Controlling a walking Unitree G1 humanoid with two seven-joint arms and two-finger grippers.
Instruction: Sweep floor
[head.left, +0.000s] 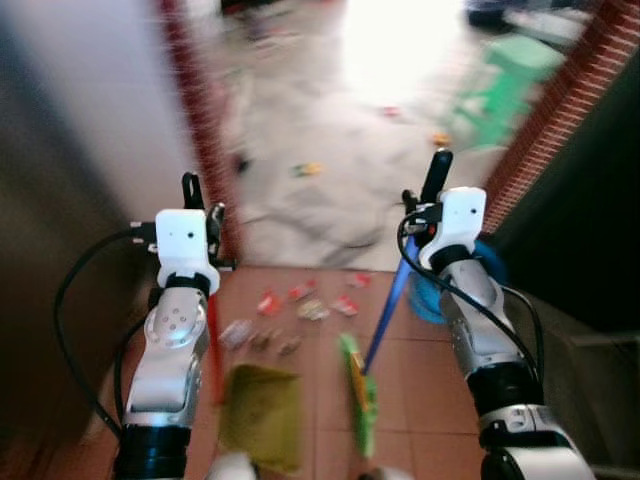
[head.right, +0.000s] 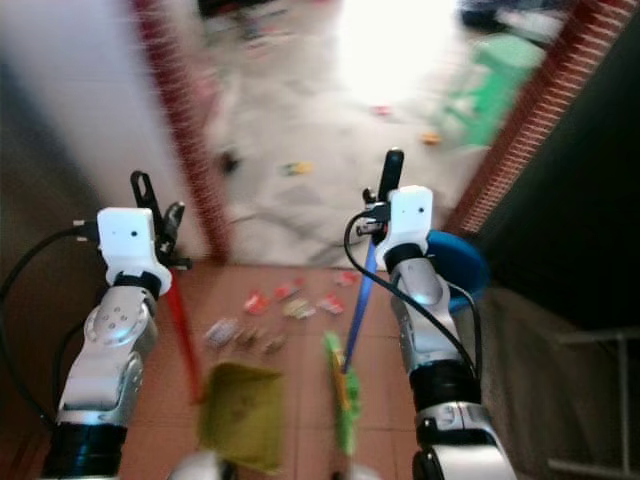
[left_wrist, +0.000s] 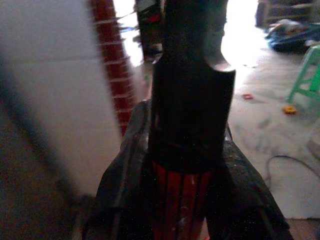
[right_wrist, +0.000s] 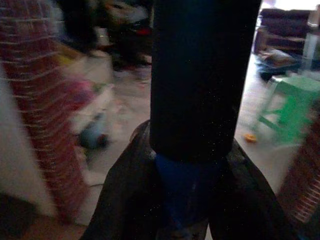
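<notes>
My left gripper (head.left: 200, 205) is shut on the red handle (head.left: 213, 340) of a yellow-green dustpan (head.left: 262, 415), which rests on the tiled floor in front of me. Its black grip end (left_wrist: 192, 85) sits between the fingers. My right gripper (head.left: 428, 195) is shut on the blue broom handle (head.left: 390, 300), black at the top (right_wrist: 195, 75). The green broom head (head.left: 360, 395) rests on the tiles beside the dustpan. Several small scraps of litter (head.left: 300, 310) lie on the red tiles just beyond both tools.
A brick door frame (head.left: 200, 120) stands at the left and a brick wall (head.left: 575, 90) at the right. Beyond lies a grey concrete floor with scattered litter (head.left: 308, 169), a cable (head.left: 330, 235) and a green stool (head.left: 500, 85). A blue object (head.left: 480, 270) sits by my right arm.
</notes>
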